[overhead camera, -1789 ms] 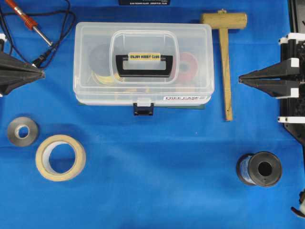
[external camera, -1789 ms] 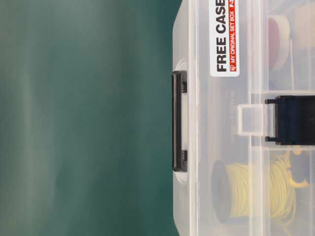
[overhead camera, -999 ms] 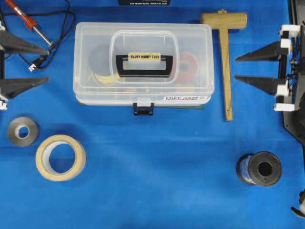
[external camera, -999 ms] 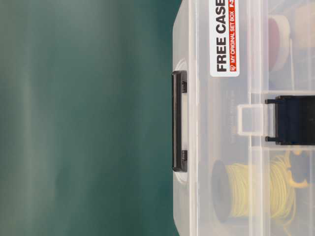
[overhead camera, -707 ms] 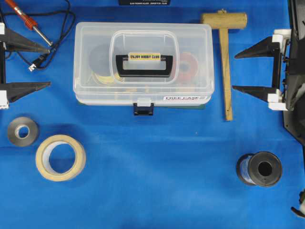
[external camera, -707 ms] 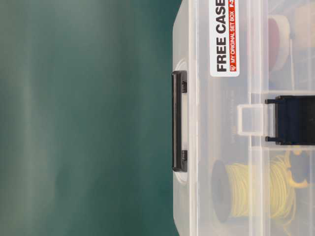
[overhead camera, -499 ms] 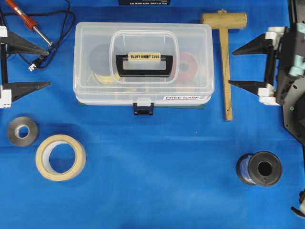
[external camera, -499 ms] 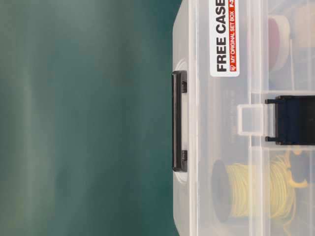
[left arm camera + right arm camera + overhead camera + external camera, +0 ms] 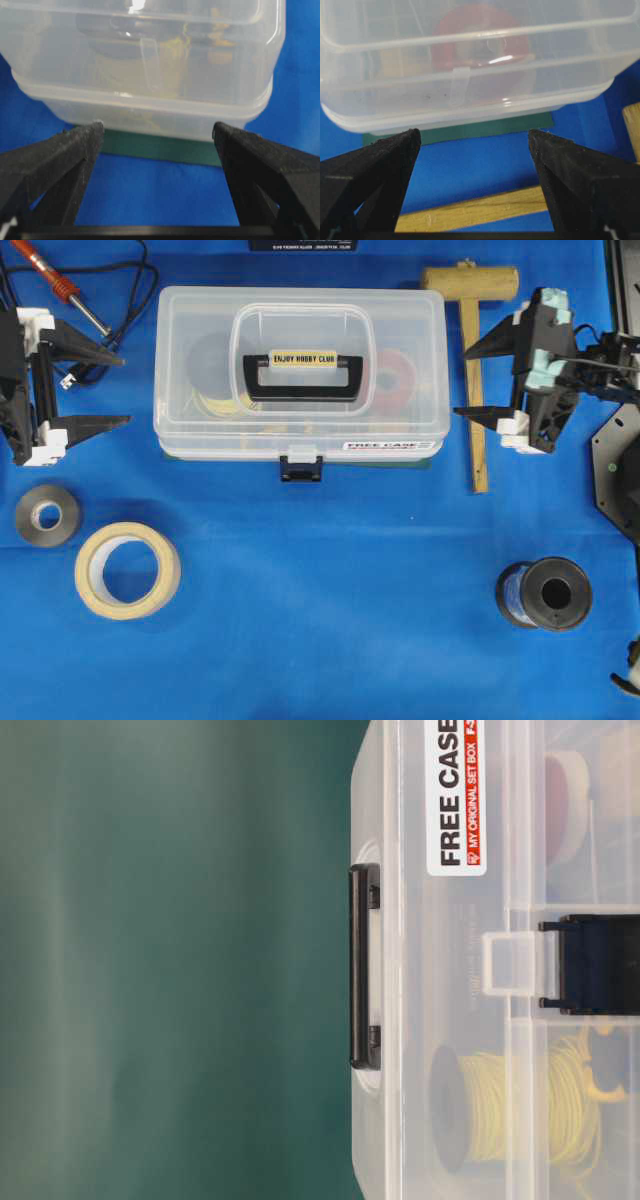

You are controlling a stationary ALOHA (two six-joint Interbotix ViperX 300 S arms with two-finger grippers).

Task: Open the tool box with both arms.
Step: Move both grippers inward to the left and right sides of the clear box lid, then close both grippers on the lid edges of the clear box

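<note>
The clear plastic tool box (image 9: 300, 370) sits shut at the top middle of the blue cloth, with its black handle (image 9: 303, 377) flat on the lid and its black front latch (image 9: 301, 469) down. The latch also shows in the table-level view (image 9: 598, 964). My left gripper (image 9: 125, 390) is open and empty, just left of the box's left end (image 9: 150, 85). My right gripper (image 9: 462, 380) is open and empty, just right of the box's right end (image 9: 465, 80), above the mallet handle (image 9: 475, 207).
A wooden mallet (image 9: 470, 360) lies right of the box, under my right gripper. A soldering iron with cable (image 9: 60, 285) lies at the top left. A grey tape roll (image 9: 47, 514), a masking tape roll (image 9: 127, 569) and a black spool (image 9: 544, 593) lie nearer the front.
Both grippers went from shut to wide open and moved inward toward the box ends. The box and its latch have not moved.
</note>
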